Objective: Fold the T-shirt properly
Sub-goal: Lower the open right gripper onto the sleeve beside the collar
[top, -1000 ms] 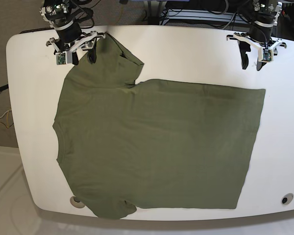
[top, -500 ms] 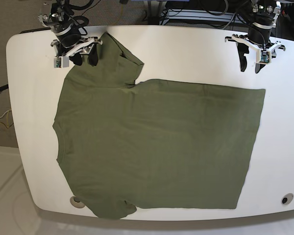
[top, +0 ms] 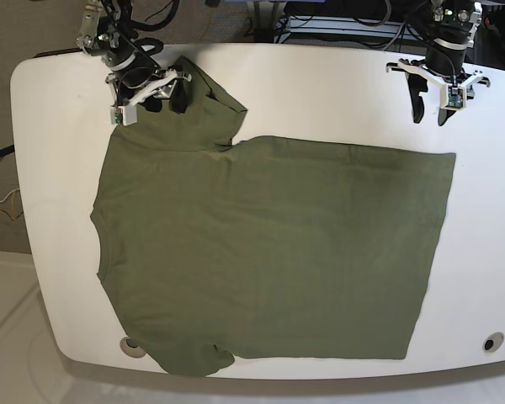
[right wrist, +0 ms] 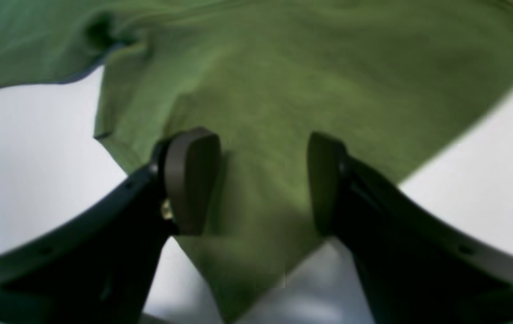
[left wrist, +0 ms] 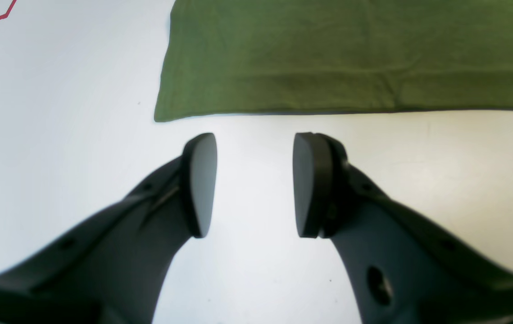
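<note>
Olive cotton, the T-shirt (top: 269,252) lies flat and lightly creased across our white table (top: 320,93). Our right gripper (right wrist: 261,180) hovers spread over its rumpled sleeve; our left gripper (left wrist: 254,184) gapes above bare tabletop near the hem corner.

Bright, even light; one wrist picture soft.

The white bench (top: 320,93) is lit brightly from above with mild glare, shadows faint and short. The left wrist view is sharp on the shirt (left wrist: 351,54) but the left claw (left wrist: 254,184) close to the lens is slightly soft, edges bowed. The right wrist view is blurred throughout, the right claw (right wrist: 261,180) dark and casting a dim shadow on cloth.
</note>
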Robot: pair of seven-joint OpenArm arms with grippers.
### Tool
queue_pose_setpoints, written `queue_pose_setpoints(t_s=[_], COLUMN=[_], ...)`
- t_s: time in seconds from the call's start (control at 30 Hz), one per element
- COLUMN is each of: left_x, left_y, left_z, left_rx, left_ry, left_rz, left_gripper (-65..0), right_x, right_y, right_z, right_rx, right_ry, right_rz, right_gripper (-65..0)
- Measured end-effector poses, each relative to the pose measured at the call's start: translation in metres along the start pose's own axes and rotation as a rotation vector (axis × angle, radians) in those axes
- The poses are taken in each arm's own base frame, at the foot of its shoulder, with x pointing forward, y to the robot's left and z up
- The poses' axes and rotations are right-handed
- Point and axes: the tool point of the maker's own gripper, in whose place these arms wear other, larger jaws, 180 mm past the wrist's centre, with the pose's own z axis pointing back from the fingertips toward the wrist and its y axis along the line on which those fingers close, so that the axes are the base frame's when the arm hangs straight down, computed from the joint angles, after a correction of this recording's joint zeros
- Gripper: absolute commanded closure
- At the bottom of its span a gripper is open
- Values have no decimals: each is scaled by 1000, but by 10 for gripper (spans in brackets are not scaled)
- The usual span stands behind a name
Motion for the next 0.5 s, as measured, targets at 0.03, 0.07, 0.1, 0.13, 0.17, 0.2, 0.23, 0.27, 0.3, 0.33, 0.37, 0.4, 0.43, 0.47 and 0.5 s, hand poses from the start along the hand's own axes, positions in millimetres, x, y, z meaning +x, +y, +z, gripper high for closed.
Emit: queue_pose_setpoints(t_s=[0.03,0.07,0.1,0.13,0.17,0.2,0.23,0.27,0.3,0.33,0.37,0.4,0.43,0.47,0.5], left_x=[0,0,0,0,0,0,0,0,0,0,0,-1,-1,-1,-1], left_y=[1,1,1,1,1,1,1,1,1,1,1,1,1,1,1], left_z=[0,0,0,0,0,0,0,0,0,0,0,0,0,1,1], left_rx=[3,4,5,6,6,6,6,6,6,6,5,5,3,2,1], left_ry=[0,0,0,0,0,1,0,0,0,1,2,2,2,2,3], left_rz=[1,1,1,1,1,1,1,1,1,1,-1,-2,-2,-2,-2], left_gripper=[-247,-247,-246,-246,-246,-246,-246,-247,-249,-248,-248,-248,-248,-249,-249], right_x=[2,3,4,5,6,6,6,6,6,7,6,6,6,6,6], right_y=[0,0,-1,-1,-2,-2,-2,-2,-2,0,4,6,7,10,11], right_z=[-1,-1,-1,-1,0,0,0,0,0,0,-1,-2,-3,-4,-5], right_rx=[-2,-6,-9,-11,-12,-12,-13,-13,-8,1,26,38,47,61,68], right_ry=[-2,0,-2,-5,-8,-8,-7,-7,-7,-8,-10,-8,-7,-6,-7], right_rz=[6,15,19,24,26,27,28,29,34,42,67,77,84,94,98], right_gripper=[-335,-335,-335,-335,-335,-335,-335,-336,-337,-338,-338,-339,-339,-339,-339])
